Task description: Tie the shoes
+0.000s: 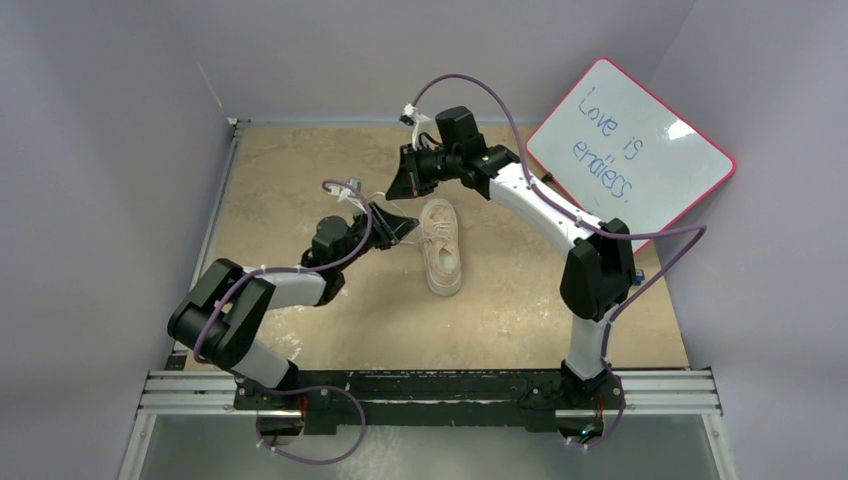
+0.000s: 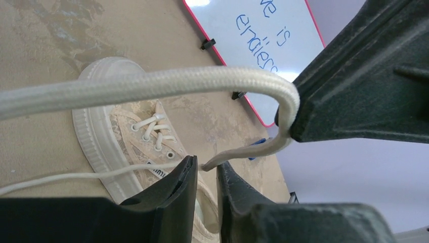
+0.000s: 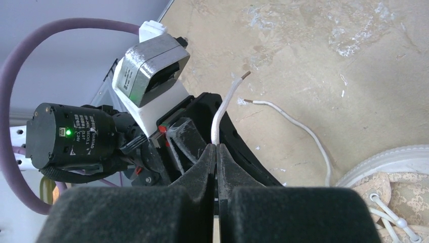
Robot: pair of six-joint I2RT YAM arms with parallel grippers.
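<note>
Two grippers meet just left of the sneaker's far end, and we read the setup as one lace being handed or crossed between them. The sneaker (image 1: 442,250) lies on its sole mid-table, toe toward the far side.

The right gripper (image 3: 216,150) is pressed together on a lace (image 3: 221,109). The short free end, with its tip, stands up above the pads. We judge that pinching so near the end gives control for tucking it under or through. A second lace (image 3: 303,129) trails slack from the shoe across the table (image 1: 300,180).

The left gripper (image 2: 207,171) has its jaws almost together with a slim gap between them. A strand (image 2: 152,83) hooks round the right gripper's finger and runs down into that gap. We cannot tell whether it is truly bitten.

The left arm lies low, its elbow folded at the near left and its forearm reaching far and right. The right arm rises from the near right and bends at a high elbow beside the whiteboard (image 1: 640,150). From there it stretches far and left, wrist turned toward its partner.
</note>
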